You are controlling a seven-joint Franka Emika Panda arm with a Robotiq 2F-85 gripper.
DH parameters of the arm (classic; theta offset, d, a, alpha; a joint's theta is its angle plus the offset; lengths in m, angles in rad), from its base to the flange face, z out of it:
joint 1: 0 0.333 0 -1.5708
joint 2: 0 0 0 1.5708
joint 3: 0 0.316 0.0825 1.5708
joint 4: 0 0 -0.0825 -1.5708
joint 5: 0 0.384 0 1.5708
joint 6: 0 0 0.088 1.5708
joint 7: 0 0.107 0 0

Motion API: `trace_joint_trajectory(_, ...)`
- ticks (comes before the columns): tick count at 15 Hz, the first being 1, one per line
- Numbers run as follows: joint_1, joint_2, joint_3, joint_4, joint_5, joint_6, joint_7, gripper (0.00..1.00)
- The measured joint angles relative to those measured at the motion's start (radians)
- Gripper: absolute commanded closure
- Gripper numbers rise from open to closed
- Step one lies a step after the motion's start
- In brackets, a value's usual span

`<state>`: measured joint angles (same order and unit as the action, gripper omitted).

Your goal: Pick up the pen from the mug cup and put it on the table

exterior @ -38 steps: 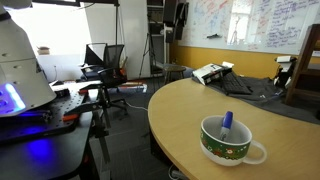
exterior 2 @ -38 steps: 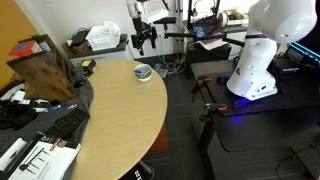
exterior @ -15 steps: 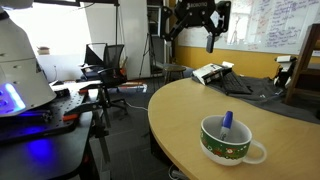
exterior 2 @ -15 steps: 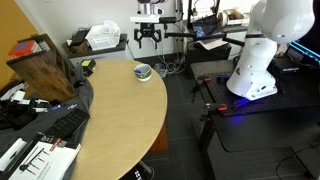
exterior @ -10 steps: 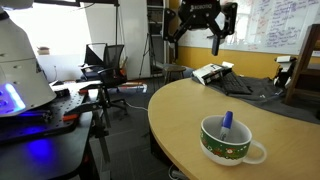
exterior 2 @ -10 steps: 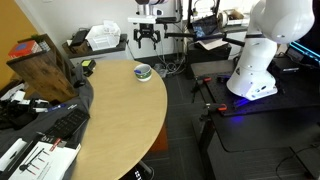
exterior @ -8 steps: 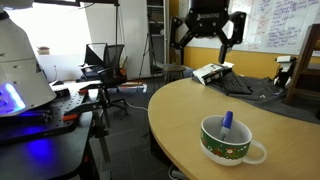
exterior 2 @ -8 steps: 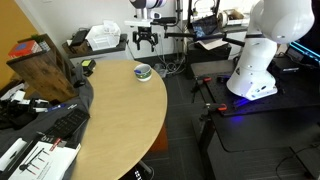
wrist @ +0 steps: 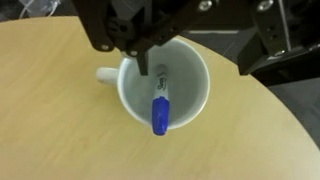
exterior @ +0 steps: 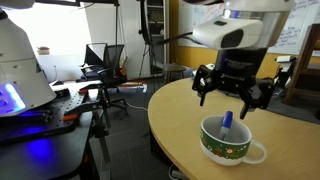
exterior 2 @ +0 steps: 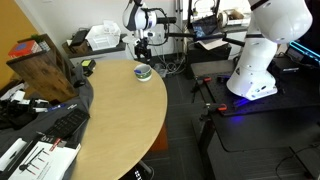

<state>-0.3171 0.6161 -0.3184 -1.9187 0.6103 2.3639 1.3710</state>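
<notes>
As it leans in the mug cup (wrist: 192, 88), the pen (wrist: 159, 106) points tip-up.

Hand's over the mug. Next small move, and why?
Probably lower the hand straight down until its fingers bracket the upper end of the pen. The hand hovers open above the mug, and in the wrist view the pen leans on the rim roughly between the fingers, so no sideways shift looks needed.
</notes>
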Motion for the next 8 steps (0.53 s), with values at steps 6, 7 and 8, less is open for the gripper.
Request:
trace_joint_trajectory(6, -0.072, 0.087, 0.056, 0.08, 0.166, 0.0, 0.066, 0.0)
trace_joint_trajectory(7, -0.074, 0.087, 0.064, 0.079, 0.186, 0.002, 0.062, 0.0)
trace_joint_trajectory(8, -0.073, 0.087, 0.07, 0.074, 0.203, 0.013, 0.05, 0.0)
